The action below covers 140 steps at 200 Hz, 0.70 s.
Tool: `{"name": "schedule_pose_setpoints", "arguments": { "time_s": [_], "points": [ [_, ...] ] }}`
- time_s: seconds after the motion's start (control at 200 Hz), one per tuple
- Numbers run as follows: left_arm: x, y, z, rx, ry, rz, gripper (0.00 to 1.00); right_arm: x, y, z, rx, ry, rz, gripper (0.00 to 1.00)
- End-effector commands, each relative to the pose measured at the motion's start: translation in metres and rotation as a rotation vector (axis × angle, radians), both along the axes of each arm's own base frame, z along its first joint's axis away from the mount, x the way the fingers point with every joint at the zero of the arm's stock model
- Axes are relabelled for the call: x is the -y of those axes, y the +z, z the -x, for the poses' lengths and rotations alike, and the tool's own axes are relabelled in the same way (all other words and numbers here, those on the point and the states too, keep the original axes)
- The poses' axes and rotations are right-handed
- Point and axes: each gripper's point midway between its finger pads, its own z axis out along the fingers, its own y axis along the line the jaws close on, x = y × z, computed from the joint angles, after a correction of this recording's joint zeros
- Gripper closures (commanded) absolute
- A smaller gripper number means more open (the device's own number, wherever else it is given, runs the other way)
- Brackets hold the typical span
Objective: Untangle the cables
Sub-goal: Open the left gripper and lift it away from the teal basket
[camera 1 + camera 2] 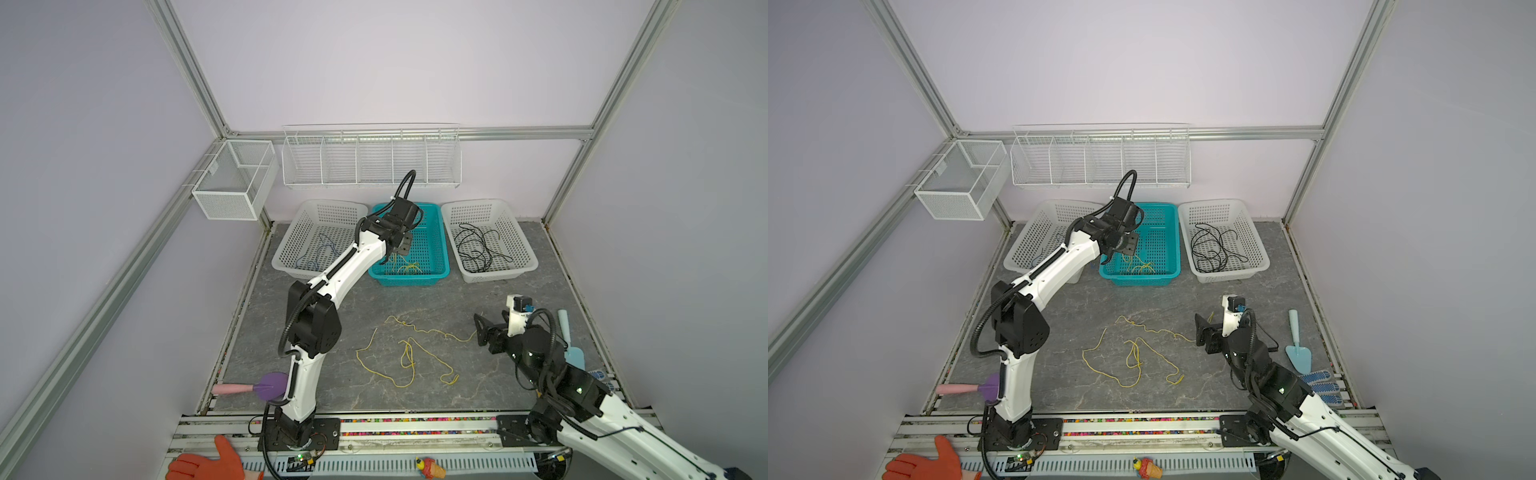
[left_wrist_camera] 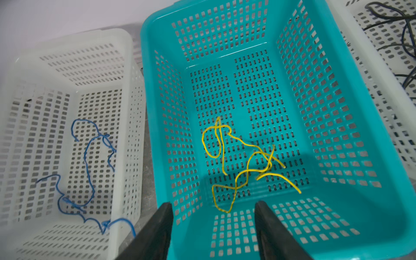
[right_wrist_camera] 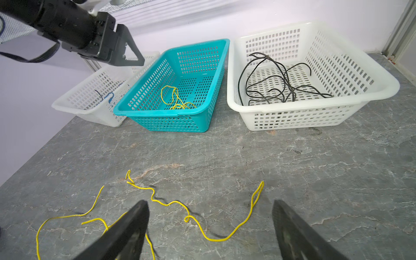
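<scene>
One yellow cable [image 1: 405, 359] lies sprawled on the grey desk [image 3: 292, 157], between the two arms and well apart from the baskets. It is thin and limp, so it should weigh almost nothing, sag wherever it is not supported, and drag its slack along when pulled. It crosses itself in several places and shows a small kink. A free end or a bare straight run looks like the better place to pinch it than a crossing.

The right tool [image 3: 209, 202] hovers low just beside this cable with its jaws wide apart and nothing between them. The left tool [image 2: 213, 204] hangs over the teal basket [image 2: 315, 90], also parted and empty, above a second yellow cable [image 2: 221, 144] loosely coiled on the basket floor.

A blue cable [image 2: 85, 157] lies in the left white basket [image 2: 45, 135], and black cables [image 3: 290, 94] lie in the right white basket [image 3: 382, 90].

Nothing on the desk lies over the sprawled cable. A light blue trowel [image 1: 1298, 345] rests near the right edge, well clear of it.
</scene>
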Motion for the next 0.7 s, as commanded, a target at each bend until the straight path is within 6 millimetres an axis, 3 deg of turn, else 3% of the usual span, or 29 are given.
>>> {"name": "schedule_pose_setpoints", "arguments": {
  "time_s": [0.0, 0.295, 0.555, 0.695],
  "points": [
    [-0.034, 0.018, 0.016, -0.005, 0.155, 0.083, 0.39, -0.002, 0.005, 0.0, 0.021, -0.001, -0.041, 0.12],
    [-0.077, 0.002, 0.059, -0.041, 0.419, 0.331, 0.37, -0.003, 0.006, 0.0, 0.024, 0.008, -0.045, 0.12],
    [-0.095, -0.036, 0.057, -0.127, 0.568, 0.525, 0.4, -0.004, 0.005, 0.0, 0.024, 0.015, -0.046, 0.12],
    [-0.095, -0.048, 0.048, -0.168, 0.616, 0.6, 0.42, -0.005, 0.006, 0.001, 0.027, 0.021, -0.05, 0.12]
  ]
}}
